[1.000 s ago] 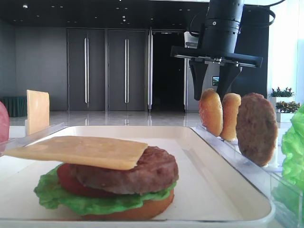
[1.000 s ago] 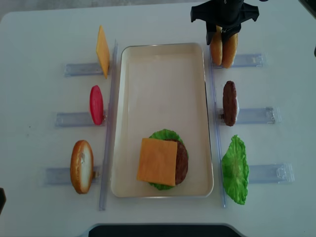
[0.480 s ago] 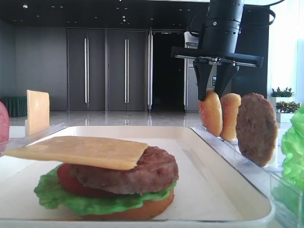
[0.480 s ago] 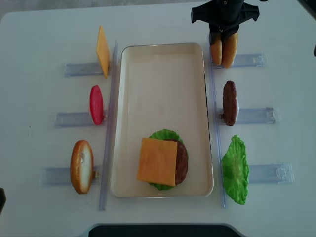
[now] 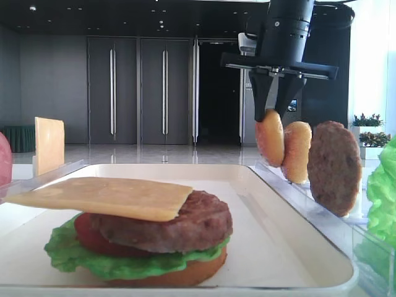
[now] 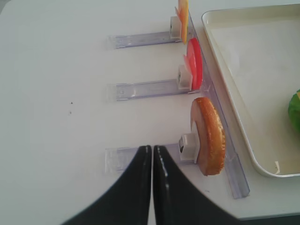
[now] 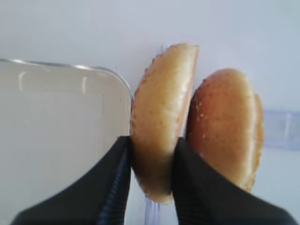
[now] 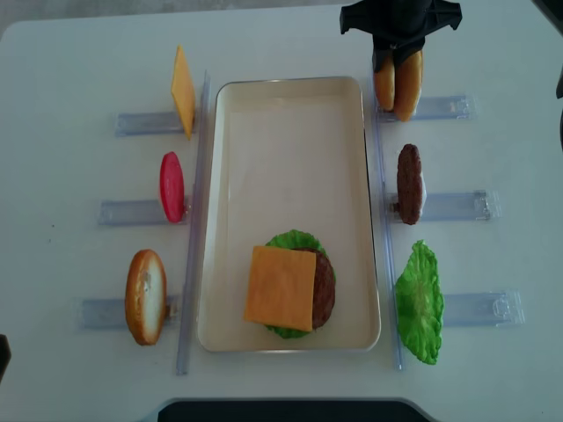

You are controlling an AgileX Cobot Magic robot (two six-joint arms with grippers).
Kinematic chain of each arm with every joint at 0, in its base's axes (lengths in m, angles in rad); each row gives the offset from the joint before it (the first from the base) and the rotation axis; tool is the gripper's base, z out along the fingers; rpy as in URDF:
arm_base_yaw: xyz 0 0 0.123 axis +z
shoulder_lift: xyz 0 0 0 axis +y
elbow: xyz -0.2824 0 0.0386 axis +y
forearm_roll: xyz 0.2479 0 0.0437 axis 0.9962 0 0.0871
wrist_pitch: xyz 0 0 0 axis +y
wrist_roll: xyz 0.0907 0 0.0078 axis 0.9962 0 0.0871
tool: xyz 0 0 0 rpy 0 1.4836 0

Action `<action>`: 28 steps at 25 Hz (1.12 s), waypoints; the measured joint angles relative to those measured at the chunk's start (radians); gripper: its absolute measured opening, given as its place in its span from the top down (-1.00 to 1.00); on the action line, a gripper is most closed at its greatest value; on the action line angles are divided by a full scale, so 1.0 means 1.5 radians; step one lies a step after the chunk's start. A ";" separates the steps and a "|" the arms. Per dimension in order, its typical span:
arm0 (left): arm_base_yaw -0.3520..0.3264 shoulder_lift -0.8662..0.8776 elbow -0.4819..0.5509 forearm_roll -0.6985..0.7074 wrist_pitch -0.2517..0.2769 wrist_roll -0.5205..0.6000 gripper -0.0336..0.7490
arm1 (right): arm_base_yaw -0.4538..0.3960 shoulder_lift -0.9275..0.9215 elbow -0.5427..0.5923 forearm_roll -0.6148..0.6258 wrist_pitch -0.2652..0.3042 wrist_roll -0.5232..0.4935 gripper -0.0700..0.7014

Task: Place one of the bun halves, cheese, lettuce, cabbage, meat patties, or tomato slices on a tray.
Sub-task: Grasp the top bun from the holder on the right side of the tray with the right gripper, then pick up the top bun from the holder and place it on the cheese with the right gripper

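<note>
Right wrist view is showing the right gripper with both black fingers clamped on the flat-faced bun half, which is standing on edge just outside the rounded corner of the tray. A second bun half, seeded and domed, is leaning right beside the held one, touching or nearly touching it, so there is almost no gap on that side. Overhead, the same pair is sitting at the far right of the tray rim, over a clear rack.

Inside the tray, the far two thirds of the floor are lying open; the near end is carrying a stack of lettuce, a meat patty and a cheese slice on top. The low exterior view also shows a tomato slice and a bun base under the patty.

Along the right side, another patty and a lettuce leaf are standing in racks close to the rim. On the left, cheese, a tomato slice and a bun half are standing in racks too.

The left gripper is hanging with its fingers pressed together on nothing, over bare table beside the nearest left rack.
</note>
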State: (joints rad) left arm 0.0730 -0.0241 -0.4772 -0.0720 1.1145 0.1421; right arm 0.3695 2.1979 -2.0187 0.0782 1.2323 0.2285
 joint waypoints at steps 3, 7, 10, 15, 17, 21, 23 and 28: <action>0.000 0.000 0.000 0.000 0.000 0.000 0.91 | 0.000 -0.003 -0.029 -0.004 -0.002 -0.001 0.32; 0.000 0.000 0.000 0.000 0.000 0.000 0.91 | 0.000 -0.025 -0.037 -0.005 -0.003 -0.001 0.32; 0.000 0.000 0.000 0.000 0.000 0.000 0.91 | 0.000 -0.046 -0.039 -0.005 -0.003 -0.001 0.32; 0.000 0.000 0.000 0.000 0.000 0.000 0.91 | 0.000 -0.078 -0.042 0.019 -0.003 -0.001 0.32; 0.000 0.000 0.000 0.000 0.000 0.000 0.91 | 0.000 -0.081 -0.042 0.038 -0.002 -0.001 0.32; 0.000 0.000 0.000 0.000 0.000 0.000 0.91 | 0.011 -0.090 -0.035 0.039 -0.002 -0.009 0.32; 0.000 0.000 0.000 0.000 0.000 0.000 0.91 | 0.018 -0.110 -0.014 0.035 -0.002 -0.013 0.32; 0.000 0.000 0.000 0.000 0.000 0.000 0.91 | 0.046 -0.197 0.079 -0.011 -0.002 -0.028 0.32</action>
State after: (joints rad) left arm 0.0730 -0.0241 -0.4772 -0.0720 1.1145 0.1421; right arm 0.4389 1.9019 -1.9000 0.0622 1.2292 0.1863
